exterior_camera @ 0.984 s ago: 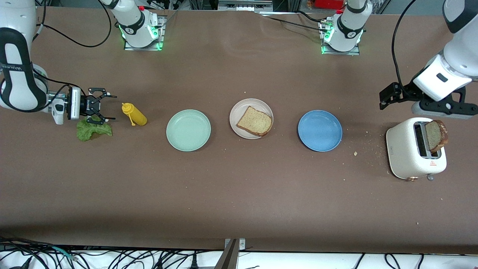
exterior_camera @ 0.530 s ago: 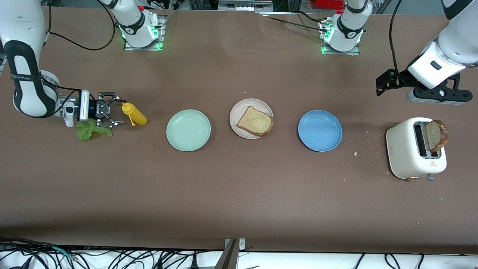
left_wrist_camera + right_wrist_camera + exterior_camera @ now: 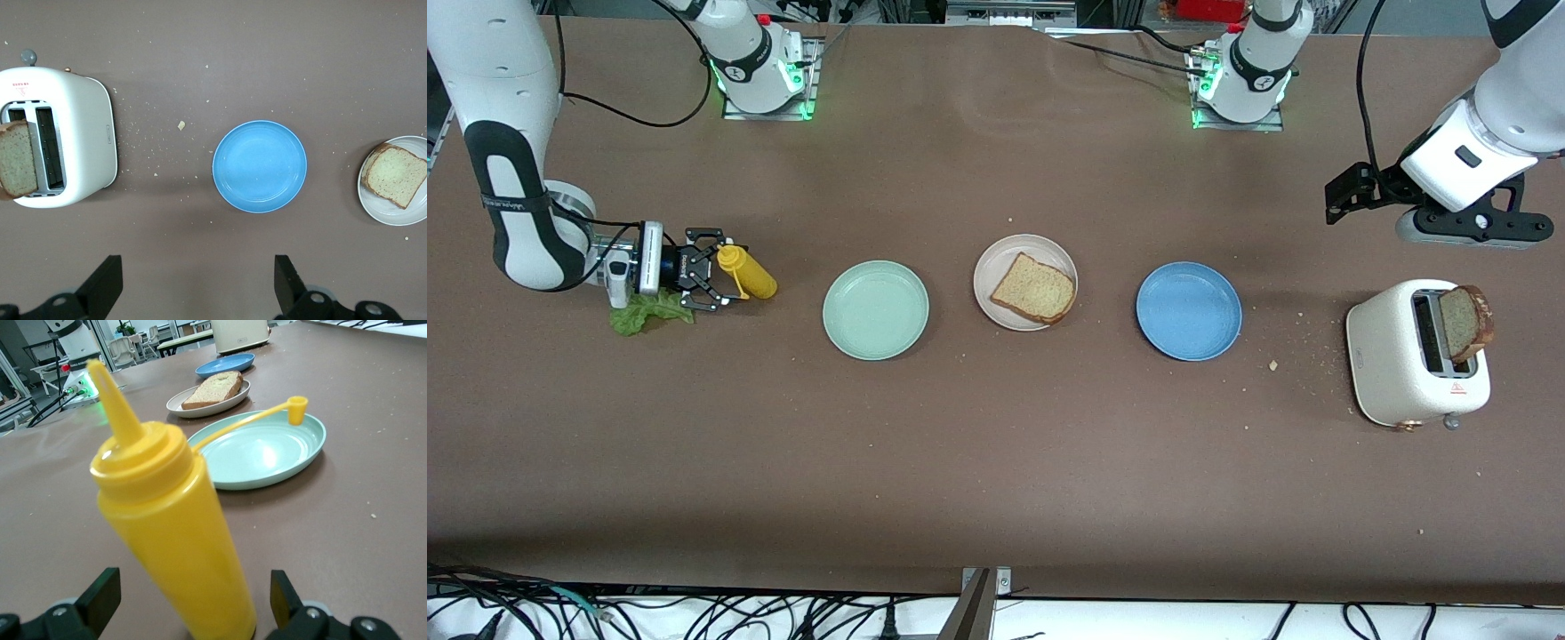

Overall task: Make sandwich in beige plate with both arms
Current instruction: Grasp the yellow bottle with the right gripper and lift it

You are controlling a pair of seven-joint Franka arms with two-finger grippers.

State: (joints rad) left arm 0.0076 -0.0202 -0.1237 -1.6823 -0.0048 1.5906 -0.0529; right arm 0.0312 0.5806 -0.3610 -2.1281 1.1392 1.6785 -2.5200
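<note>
Right gripper [image 3: 725, 283] moved off the lettuce [image 3: 647, 312] to the yellow bottle [image 3: 749, 274], fingers spread astride it; left gripper [image 3: 1336, 197] spread above the bench near the toaster [image 3: 1400, 364]; bread [image 3: 1033, 288] on beige plate [image 3: 996, 263].

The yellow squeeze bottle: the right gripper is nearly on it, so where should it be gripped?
Across the round body of the yellow squeeze bottle, below the shoulder, approaching level from the lettuce side as the open right gripper already points. The nozzle tapers and its tethered cap dangles.
</note>
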